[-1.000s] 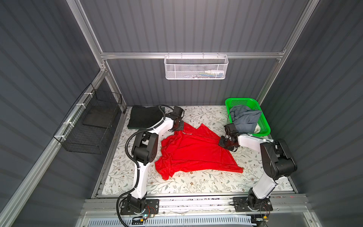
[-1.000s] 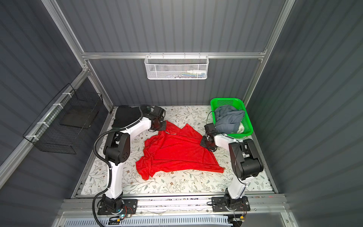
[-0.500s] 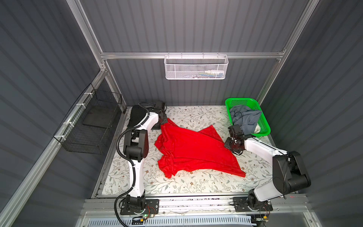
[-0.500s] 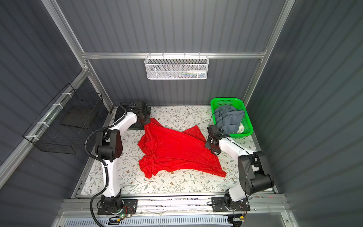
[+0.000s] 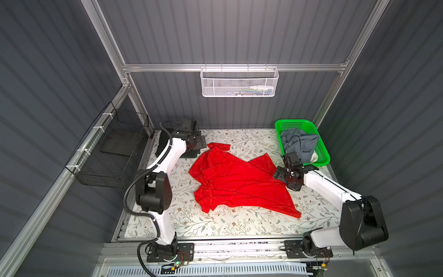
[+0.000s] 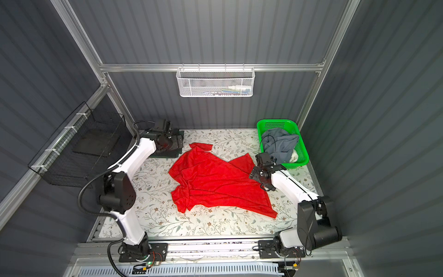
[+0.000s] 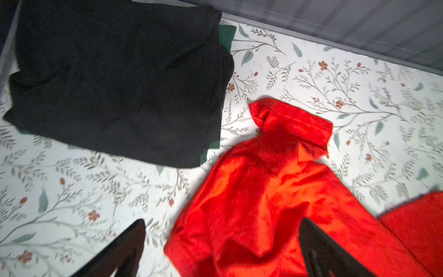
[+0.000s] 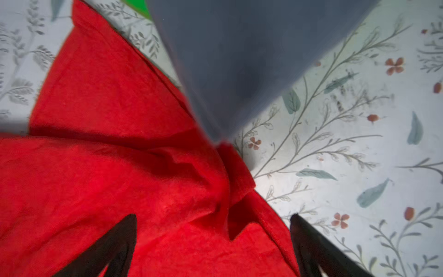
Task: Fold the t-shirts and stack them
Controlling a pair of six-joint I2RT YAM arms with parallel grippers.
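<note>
sprawling red shirt [image 5: 239, 184], left gripper [image 7: 223, 223] and right gripper [image 8: 213, 215] both gaping empty over it; black folded stack [image 7: 115, 79] and green basket [image 5: 292, 124] flank it, grey blur [image 8: 239, 60] up close, maybe cloth.

- Dark grey ribbed walls [image 5: 239, 31] on three sides, edged by an aluminium frame [image 5: 167, 67].
- White mesh basket [image 5: 239, 82] at 12 o'clock; black wire basket [image 5: 112, 153] at 9 o'clock.
- Pale floral surface [image 5: 239, 225], brightly lit.

Red t-shirt [image 5: 239, 182] crumpled; black one [image 7: 115, 79] folded
</note>
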